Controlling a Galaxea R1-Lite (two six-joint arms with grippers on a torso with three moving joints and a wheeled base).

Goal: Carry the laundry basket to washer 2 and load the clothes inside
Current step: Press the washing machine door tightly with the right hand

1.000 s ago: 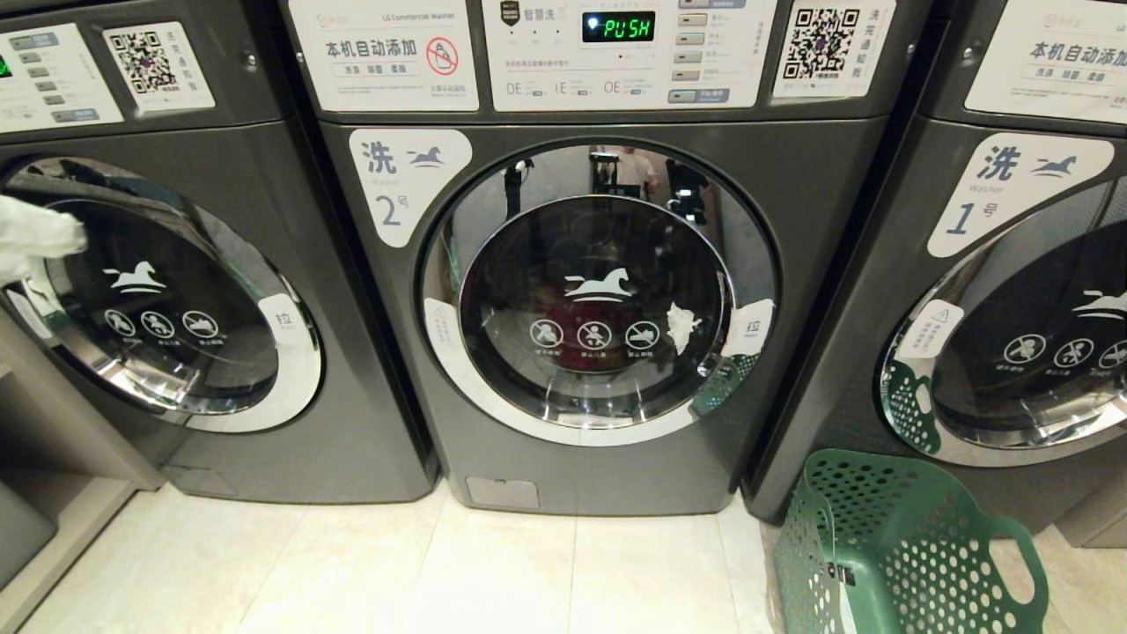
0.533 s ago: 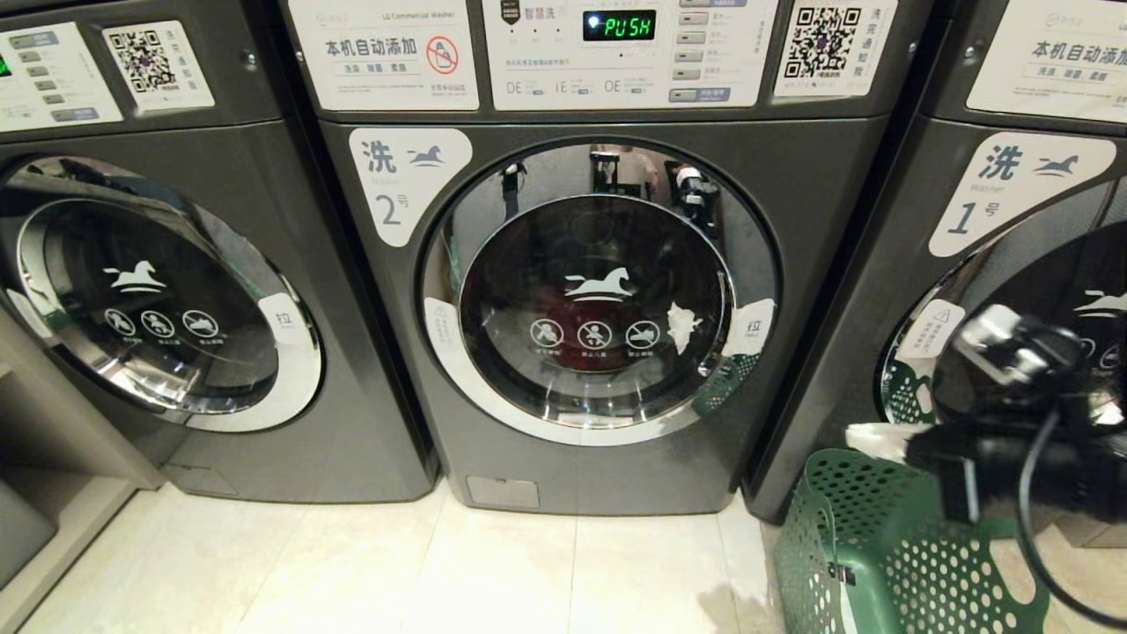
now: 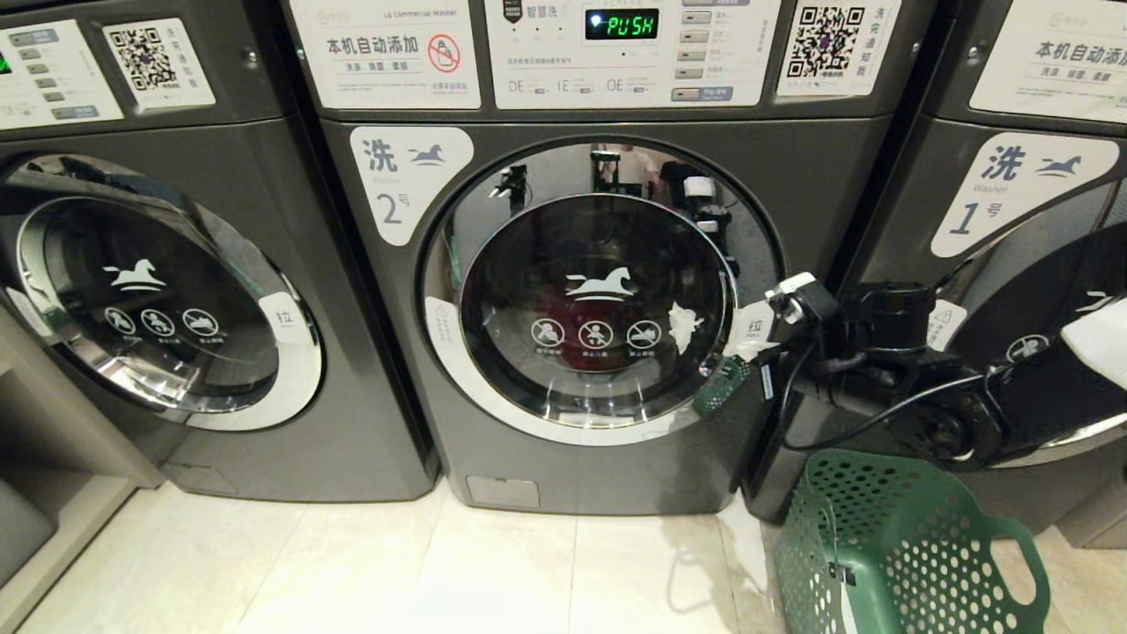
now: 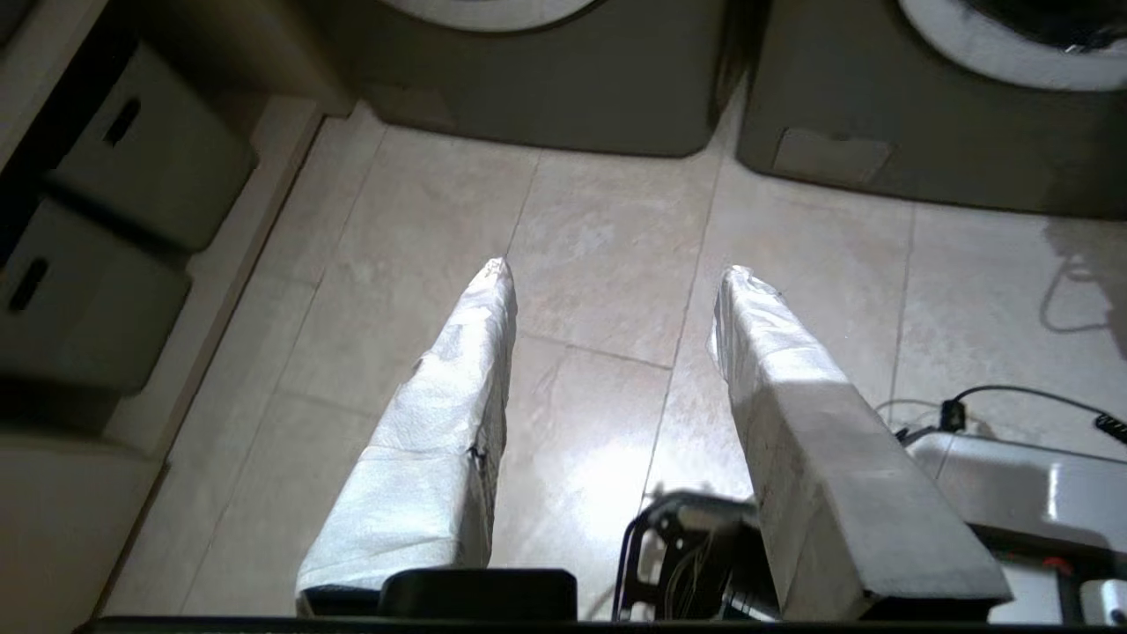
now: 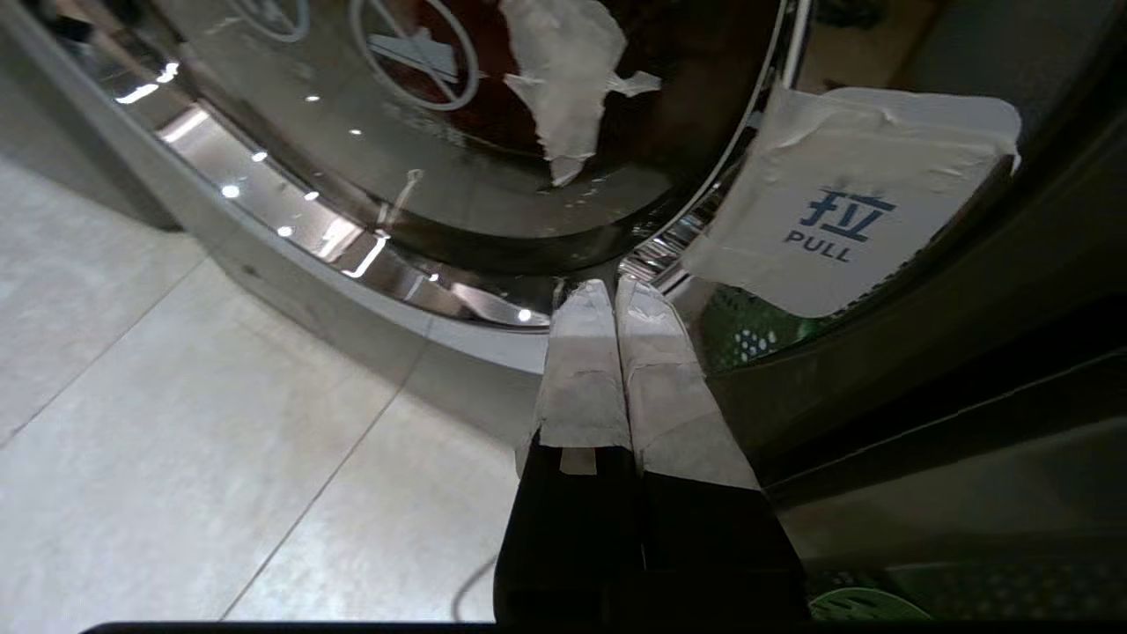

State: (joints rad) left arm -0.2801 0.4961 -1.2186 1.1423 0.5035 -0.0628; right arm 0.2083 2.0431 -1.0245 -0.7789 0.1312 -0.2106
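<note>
Washer 2 [image 3: 607, 291] stands in the middle with its round chrome-ringed door closed. My right gripper [image 3: 748, 352] is shut and empty, its fingertips [image 5: 590, 304] at the door's chrome ring just beside the white PULL label [image 5: 845, 220]. The dark green laundry basket [image 3: 907, 546] sits on the floor at the lower right, below my right arm; no garment shows in its visible part. A dim red shape [image 3: 572, 321] shows behind the door glass, and I cannot tell what it is. My left gripper [image 4: 616, 269] hangs open over bare floor tiles, outside the head view.
Washer 1 [image 3: 1012, 264] stands right of washer 2, behind the basket. Another grey machine [image 3: 158, 291] stands on the left. Low shelves with grey boxes [image 4: 132, 176] line the far left. Part of my base [image 4: 1012, 475] shows beside the left gripper.
My right arm has swung in from the right, passing over the basket, up to the right edge of washer 2's door. The left gripper has left the head view at the left edge.
</note>
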